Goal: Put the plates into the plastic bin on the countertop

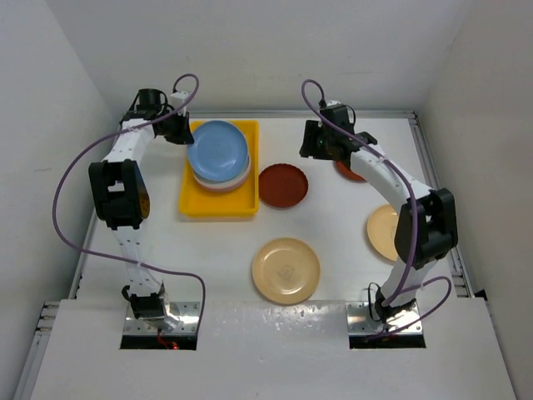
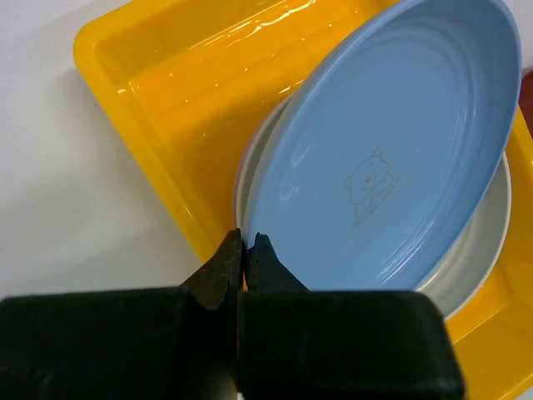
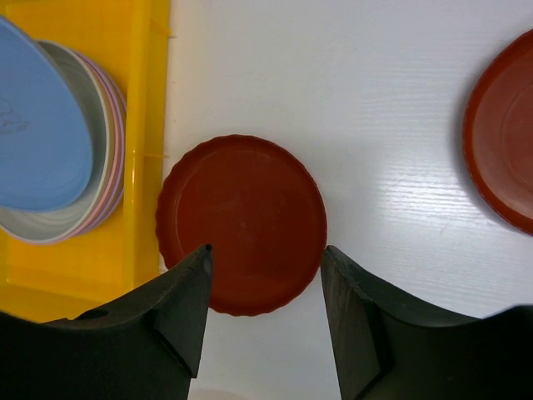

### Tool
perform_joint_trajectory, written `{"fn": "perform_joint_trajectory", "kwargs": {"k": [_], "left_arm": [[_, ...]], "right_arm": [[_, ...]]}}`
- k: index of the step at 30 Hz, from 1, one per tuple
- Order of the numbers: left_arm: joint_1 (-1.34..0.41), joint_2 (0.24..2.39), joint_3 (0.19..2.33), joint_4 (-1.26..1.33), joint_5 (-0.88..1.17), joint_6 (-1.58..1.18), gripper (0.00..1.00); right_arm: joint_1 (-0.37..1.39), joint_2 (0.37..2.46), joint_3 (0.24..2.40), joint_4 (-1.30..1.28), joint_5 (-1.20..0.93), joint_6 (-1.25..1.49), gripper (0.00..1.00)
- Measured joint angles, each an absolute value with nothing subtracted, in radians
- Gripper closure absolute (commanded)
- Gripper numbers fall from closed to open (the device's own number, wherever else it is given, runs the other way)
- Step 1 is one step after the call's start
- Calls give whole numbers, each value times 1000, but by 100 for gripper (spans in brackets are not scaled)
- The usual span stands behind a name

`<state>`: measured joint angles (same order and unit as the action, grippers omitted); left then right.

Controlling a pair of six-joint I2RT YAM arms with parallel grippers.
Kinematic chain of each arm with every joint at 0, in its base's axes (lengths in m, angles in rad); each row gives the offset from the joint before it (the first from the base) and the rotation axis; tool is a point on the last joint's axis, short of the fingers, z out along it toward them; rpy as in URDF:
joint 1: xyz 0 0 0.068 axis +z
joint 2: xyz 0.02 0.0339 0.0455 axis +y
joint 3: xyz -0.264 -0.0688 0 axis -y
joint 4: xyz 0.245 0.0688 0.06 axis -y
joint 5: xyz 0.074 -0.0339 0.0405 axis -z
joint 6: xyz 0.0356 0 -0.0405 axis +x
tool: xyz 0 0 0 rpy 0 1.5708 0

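Round plastic plates are stacked inside the bright yellow rectangular plastic bin (image 1: 218, 206), with a tilted blue plate (image 1: 218, 150) uppermost over a cream-white plate (image 2: 487, 237). On the matte white countertop (image 1: 333, 225), one dark red plate (image 1: 283, 185) lies just beside the bin's right wall and a second dark red plate (image 1: 348, 172) farther right. Two tan-yellow plates (image 1: 286, 270) (image 1: 383, 232) lie nearer the bases. The left gripper (image 2: 246, 250) is fully closed on the blue plate's rim at the bin's left rear corner. The right gripper (image 3: 266, 258) is held partly open above the first dark red plate, with nothing grasped.
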<state>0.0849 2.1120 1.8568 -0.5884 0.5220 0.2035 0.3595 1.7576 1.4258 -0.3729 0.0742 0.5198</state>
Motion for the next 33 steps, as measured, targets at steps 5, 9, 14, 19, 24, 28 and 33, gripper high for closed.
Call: {"fn": "perform_joint_trajectory", "kwargs": {"k": [5,9,14,19,24,28,33], "left_arm": [[85,2113,1854,-575,520,210,98],[84,2113,1842,-582,531,233,95],[77,2113,1835,-629,538,258,89],[72,2113,1835,-655,533,277,66],[60,2113,1839,-666,508,281,62],[57,2113,1845,-667,495,289,57],[52,2113,1843,-674,458,312,52]], "right_arm": [[355,1740,1420,-389,96,520,42],[350,1740,1419,-421,92,511,41],[349,1740,1417,-465,65,480,40],[349,1712,1369,-500,48,456,38],[355,1664,1282,-513,19,404,35],[397,1612,1166,-532,-29,311,34],[513,1577,985,-548,-85,261,34]]}}
